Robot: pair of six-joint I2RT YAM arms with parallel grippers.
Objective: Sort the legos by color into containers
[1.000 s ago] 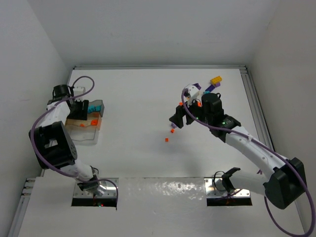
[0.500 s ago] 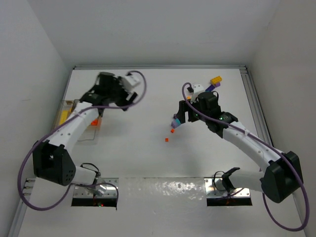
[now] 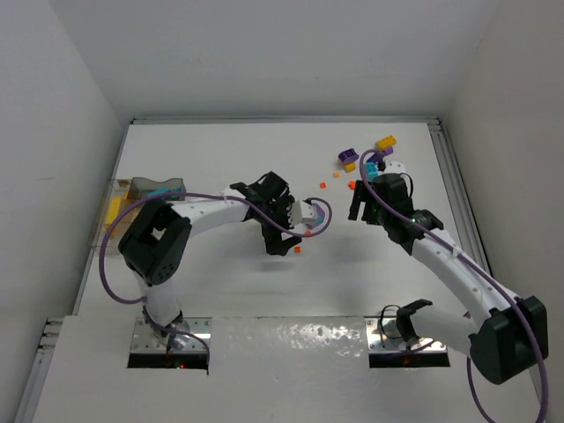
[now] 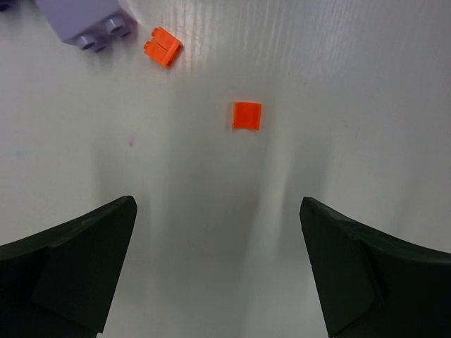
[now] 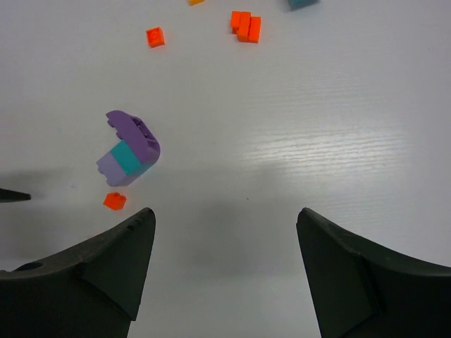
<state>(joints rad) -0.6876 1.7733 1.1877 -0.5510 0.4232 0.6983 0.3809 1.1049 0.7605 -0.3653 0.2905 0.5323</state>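
My left gripper [image 3: 284, 240] [image 4: 218, 232] hangs open over bare table in the middle. A small orange lego [image 4: 246, 115] [image 3: 298, 249] lies just ahead of its fingertips. Farther on are a second orange piece [image 4: 163, 46] and a lavender brick [image 4: 88, 17]. My right gripper [image 3: 359, 210] [image 5: 222, 232] is open too, with nothing between its fingers. A purple, teal and lavender cluster [image 5: 130, 149] lies ahead of its left finger, with an orange stud [image 5: 114, 201] beside it. The clear container [image 3: 132, 189] sits at the far left, holding yellow and teal pieces.
At the back right lie a yellow brick [image 3: 385, 143], a purple brick [image 3: 347, 158], a teal piece [image 3: 370, 159] and small orange bits [image 3: 323, 184] [image 5: 246, 26]. White walls close in the table on three sides.
My left arm swung from the container to the table's middle and its jaws opened wide. My right gripper let go of the purple-teal cluster and drew back to the right.
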